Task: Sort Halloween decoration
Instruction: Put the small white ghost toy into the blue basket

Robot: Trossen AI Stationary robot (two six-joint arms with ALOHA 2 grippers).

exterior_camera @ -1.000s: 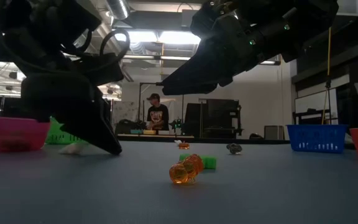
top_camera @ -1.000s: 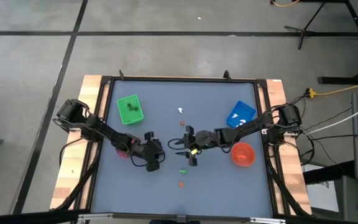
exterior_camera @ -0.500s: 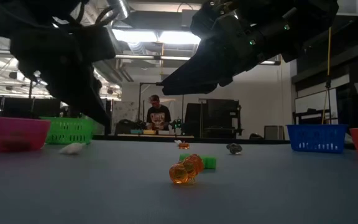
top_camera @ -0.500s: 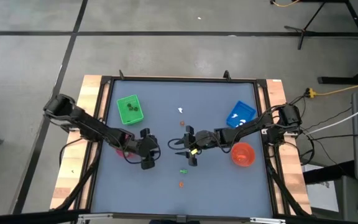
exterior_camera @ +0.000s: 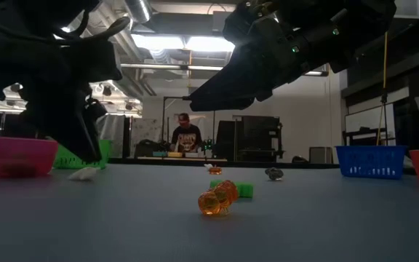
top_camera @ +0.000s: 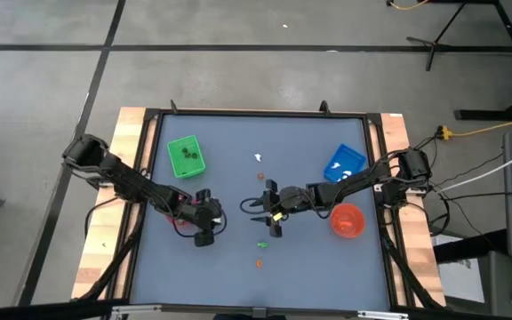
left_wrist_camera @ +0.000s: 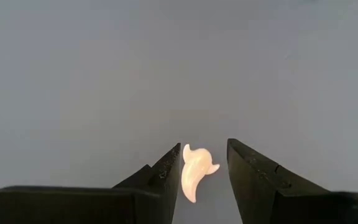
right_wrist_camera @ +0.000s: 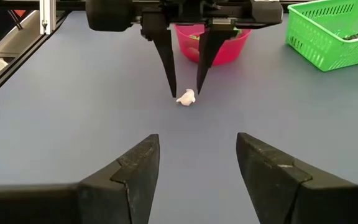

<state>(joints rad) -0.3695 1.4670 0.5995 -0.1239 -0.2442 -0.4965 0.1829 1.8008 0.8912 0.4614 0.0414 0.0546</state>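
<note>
Grey counter (top_camera: pixel 238 191) is mostly bare around the target. Your left gripper (left_wrist_camera: pixel 204 165) hangs parted right over the white figure (left_wrist_camera: pixel 196 172), which lies flat on the counter between the two fingers, nothing held. Its long axis runs roughly along the fingers, so closing squeezes the narrow width. Right gripper (right_wrist_camera: pixel 197 165) is open and empty, facing the figure from farther off. Left arm is nearer; descend straight, then close.

I log a grey tabletop (top_camera: pixel 238 178) with a green tray (top_camera: pixel 185 156) at far left, blue tray (top_camera: pixel 345 163) at far right, orange bowl (top_camera: pixel 347 220) beside it, pink bowl (right_wrist_camera: pixel 213 45) left. A person (exterior_camera: pixel 186 136) stands in the room behind.
</note>
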